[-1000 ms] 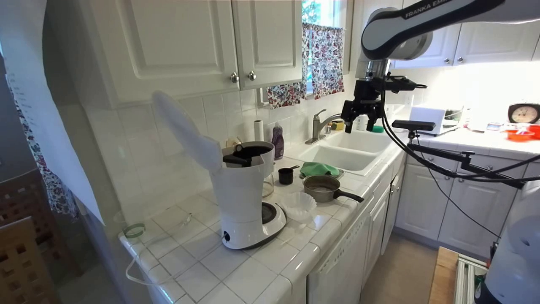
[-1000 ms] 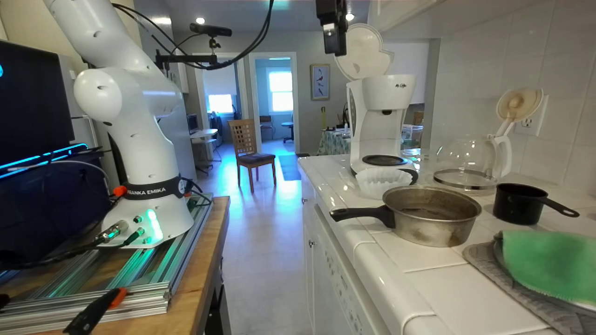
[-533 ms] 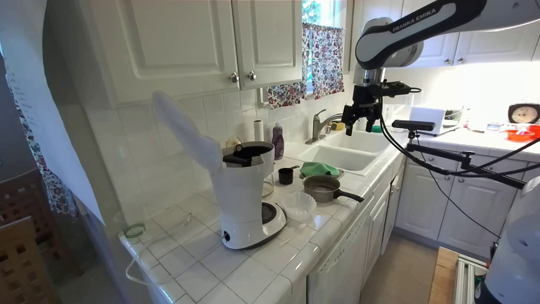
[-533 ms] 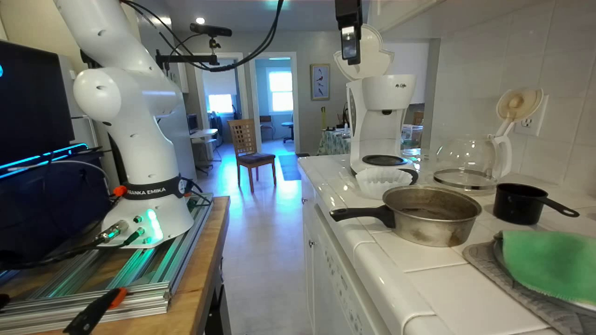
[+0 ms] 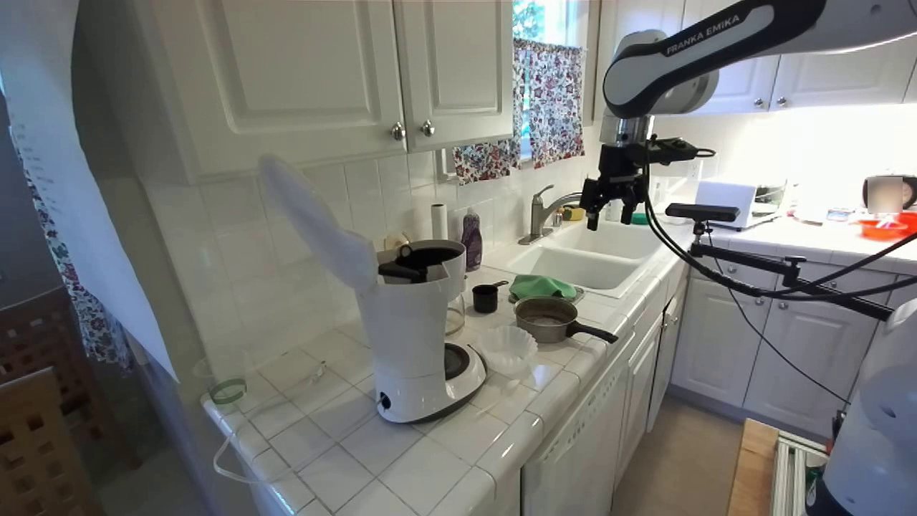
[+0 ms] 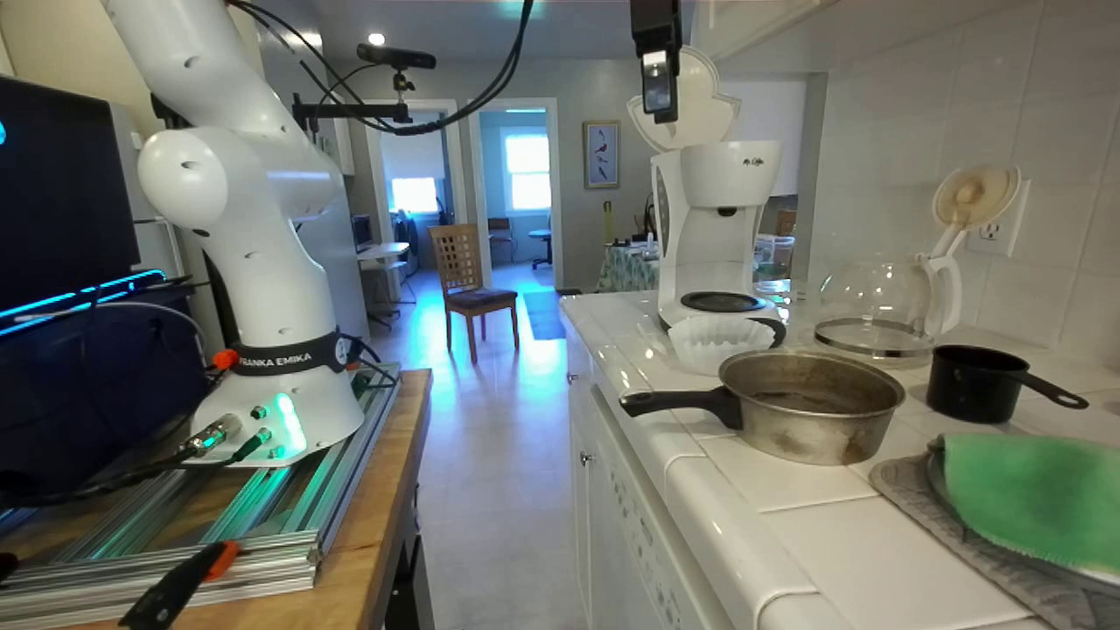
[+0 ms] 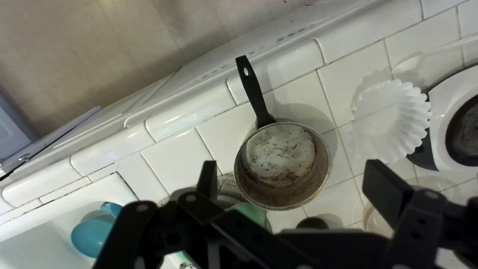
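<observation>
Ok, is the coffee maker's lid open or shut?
Open: in both exterior views the lid stands raised above the drip coffee maker.

We are seeing white cabinets (image 5: 308, 72) hanging over a tiled wall (image 5: 286, 236), floral curtains (image 5: 559, 100) partly covering a window (image 5: 530, 18), and a chair (image 6: 481, 297) standing where the floor (image 6: 499, 455) is gleaming blue.
</observation>
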`<state>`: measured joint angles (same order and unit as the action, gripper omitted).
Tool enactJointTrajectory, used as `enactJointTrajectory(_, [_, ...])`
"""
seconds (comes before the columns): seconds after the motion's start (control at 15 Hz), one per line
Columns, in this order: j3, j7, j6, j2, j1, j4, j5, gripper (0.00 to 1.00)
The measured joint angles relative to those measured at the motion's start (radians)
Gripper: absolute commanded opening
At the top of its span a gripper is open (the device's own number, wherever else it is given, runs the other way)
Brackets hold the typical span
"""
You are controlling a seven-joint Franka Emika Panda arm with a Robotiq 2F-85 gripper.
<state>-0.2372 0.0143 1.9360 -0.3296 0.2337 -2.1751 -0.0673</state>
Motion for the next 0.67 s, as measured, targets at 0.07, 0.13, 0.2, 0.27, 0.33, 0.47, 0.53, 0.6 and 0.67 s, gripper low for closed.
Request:
enactJointTrajectory(0.07, [-0.005, 0.0, 0.006, 0.011, 0.003, 0.007, -0.008, 1.0])
enactJointTrajectory(0.13, [-0.012, 0.0, 0.014, 0.03, 0.009, 0.018, -0.015, 1.0])
enactJointTrajectory(0.2, [-0.024, -0.006, 0.024, 0.058, 0.016, 0.036, -0.017, 1.0])
enactJointTrajectory(0.27, [-0.038, -0.017, 0.042, 0.089, 0.022, 0.057, -0.017, 1.0])
enactJointTrajectory(0.33, [-0.053, -0.033, 0.062, 0.122, 0.028, 0.079, -0.017, 1.0])
enactJointTrajectory(0.47, [-0.079, -0.073, 0.1, 0.19, 0.036, 0.125, -0.016, 1.0])
enactJointTrajectory(0.53, [-0.088, -0.094, 0.118, 0.223, 0.039, 0.15, -0.014, 1.0])
enactJointTrajectory(0.6, [-0.095, -0.117, 0.134, 0.255, 0.041, 0.174, -0.013, 1.0])
enactJointTrajectory(0.67, [-0.098, -0.136, 0.148, 0.286, 0.042, 0.197, -0.012, 1.0])
